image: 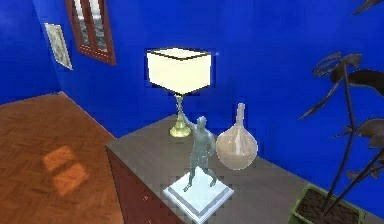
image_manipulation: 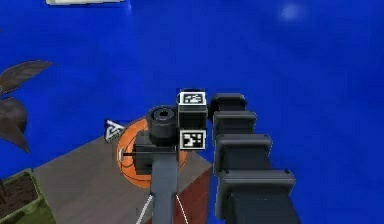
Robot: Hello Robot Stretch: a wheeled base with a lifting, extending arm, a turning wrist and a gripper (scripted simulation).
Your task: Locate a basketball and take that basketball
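Orange ball [image_manipulation: 126, 172]: mostly hidden behind gripper [image_manipulation: 133, 146], on cabinet top [image_manipulation: 80, 182].
Gripper's grasp: cannot tell.
Plant [image_manipulation: 14, 108]: cut off, left edge.

Wall [image: 270, 40]: blue. Lamp [image: 178, 70]: cream shade, black trim, gold base. Statue [image: 200, 155]: grey-green, white plinth. Vase [image: 237, 146]: pale beige. Tabletop [image: 262, 186]: grey-brown. Floor [image: 50, 150]: orange-brown wood. Basketball [image_manipulation: 126, 160]: orange.
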